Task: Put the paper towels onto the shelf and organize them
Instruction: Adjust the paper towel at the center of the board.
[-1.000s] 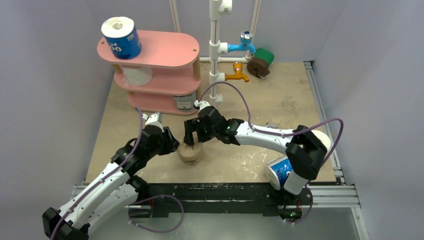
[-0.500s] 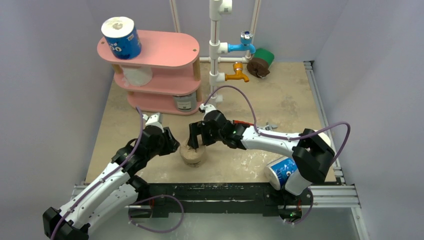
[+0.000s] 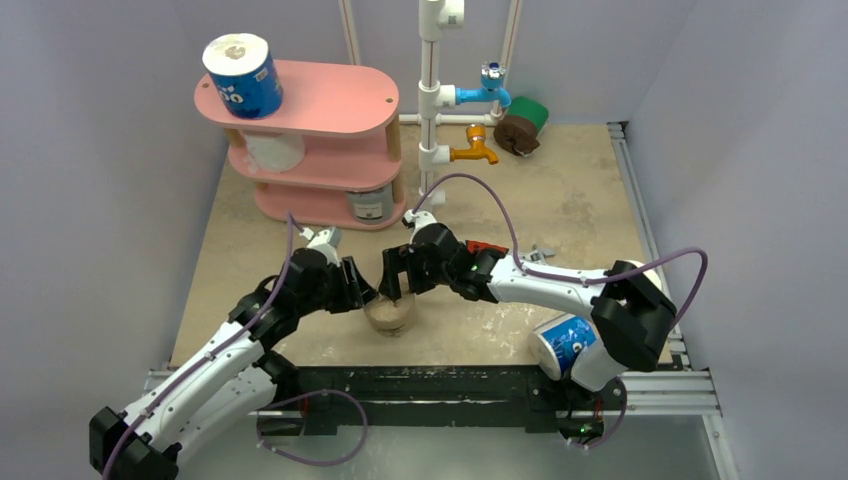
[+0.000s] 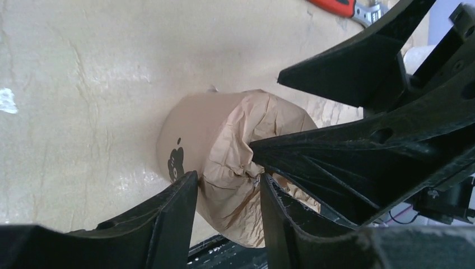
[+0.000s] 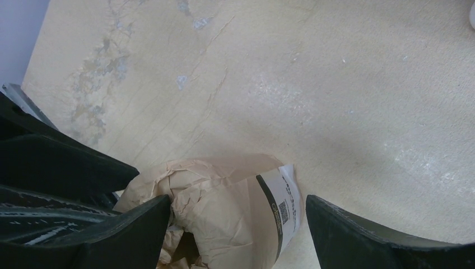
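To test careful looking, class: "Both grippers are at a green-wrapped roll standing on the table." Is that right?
One detail is wrong: the wrapper is brown, not green. The left wrist view shows the brown-wrapped roll on the table with the left gripper at its crumpled end. The right wrist view shows the right gripper either side of it. The rest stands.

No legible text, even on brown roll (image 5: 224, 207) label (image 5: 284, 203).
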Controlling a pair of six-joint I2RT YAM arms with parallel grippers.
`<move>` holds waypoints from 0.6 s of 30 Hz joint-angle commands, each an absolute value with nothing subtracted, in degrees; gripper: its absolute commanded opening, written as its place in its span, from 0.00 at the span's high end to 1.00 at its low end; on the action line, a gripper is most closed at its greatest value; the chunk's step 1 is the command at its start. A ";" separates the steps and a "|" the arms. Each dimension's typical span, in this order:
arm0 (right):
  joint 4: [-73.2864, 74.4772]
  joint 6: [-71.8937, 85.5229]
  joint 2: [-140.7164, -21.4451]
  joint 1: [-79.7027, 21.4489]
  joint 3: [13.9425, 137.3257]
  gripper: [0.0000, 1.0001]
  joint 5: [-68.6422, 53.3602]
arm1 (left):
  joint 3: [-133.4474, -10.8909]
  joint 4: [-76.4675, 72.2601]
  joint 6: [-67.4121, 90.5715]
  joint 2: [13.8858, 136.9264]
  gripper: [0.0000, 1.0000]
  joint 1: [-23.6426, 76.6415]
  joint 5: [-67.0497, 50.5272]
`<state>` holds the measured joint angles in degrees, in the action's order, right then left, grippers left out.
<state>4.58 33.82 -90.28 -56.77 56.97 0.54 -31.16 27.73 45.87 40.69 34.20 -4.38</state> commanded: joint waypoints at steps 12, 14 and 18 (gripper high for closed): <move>10.48 30.50 -86.31 -56.86 54.22 0.12 1.62 | -28.55 27.81 45.23 42.81 0.67 34.48 -4.71; 10.85 30.05 -85.87 -56.87 53.10 0.12 1.50 | -28.51 27.84 45.25 42.89 0.67 34.53 -4.49; 10.96 29.94 -84.75 -56.86 50.80 0.12 1.58 | -28.25 27.70 45.35 43.19 0.68 34.56 -3.79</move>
